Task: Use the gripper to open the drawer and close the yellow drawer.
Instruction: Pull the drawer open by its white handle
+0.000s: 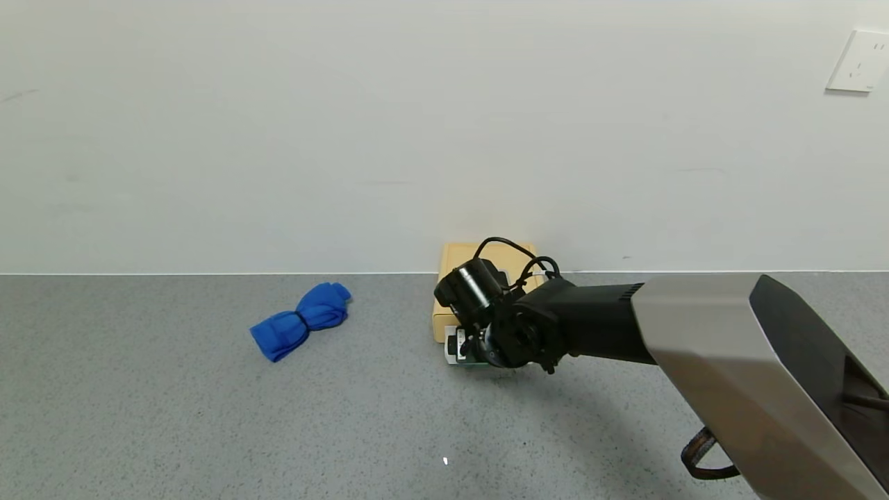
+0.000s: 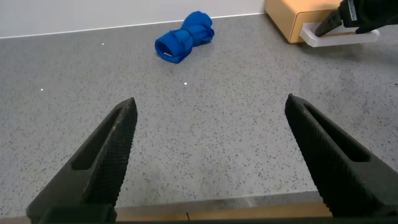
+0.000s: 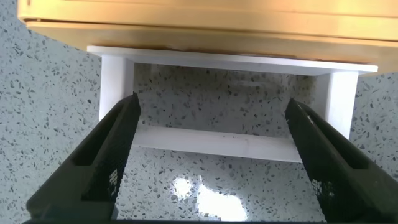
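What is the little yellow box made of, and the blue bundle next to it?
The yellow drawer looks like smooth, matte plastic, judging by its flat, even faces; its white handle seems plastic too. The blue bundle looks like soft cloth, with fuzzy folds, cinched at the middle.

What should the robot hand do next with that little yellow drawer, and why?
Probably pull on the white handle with the right gripper. Its fingers are open, hooked behind the front bar, and the yellow drawer looks closed, so it can be pulled open without gripping.
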### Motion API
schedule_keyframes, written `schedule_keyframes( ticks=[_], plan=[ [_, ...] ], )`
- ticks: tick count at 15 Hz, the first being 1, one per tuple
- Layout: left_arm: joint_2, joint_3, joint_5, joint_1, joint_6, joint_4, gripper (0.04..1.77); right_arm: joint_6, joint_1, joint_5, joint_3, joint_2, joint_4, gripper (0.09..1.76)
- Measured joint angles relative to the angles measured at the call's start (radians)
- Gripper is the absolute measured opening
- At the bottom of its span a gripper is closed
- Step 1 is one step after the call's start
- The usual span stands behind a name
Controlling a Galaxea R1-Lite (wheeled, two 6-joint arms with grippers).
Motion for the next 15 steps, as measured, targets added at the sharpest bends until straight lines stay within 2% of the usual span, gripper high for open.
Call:
schedule_keyframes(
  ticks=[5,9,15],
  plan=[
    [0.0,0.0,0.0,0.0,-0.003,0.0,1.72,0.039,0.009,0.003,0.001,-0.003,0.066,1.71],
    [0.0,0.0,0.002,0.0,-0.004,0.0,1.72,0.109,0.016,0.092,0.004,-0.03,0.155,1.71],
    [0.0,0.0,0.003,0.0,-0.007,0.0,1.72,0.165,0.025,0.11,0.009,-0.049,0.227,1.71]
  ],
)
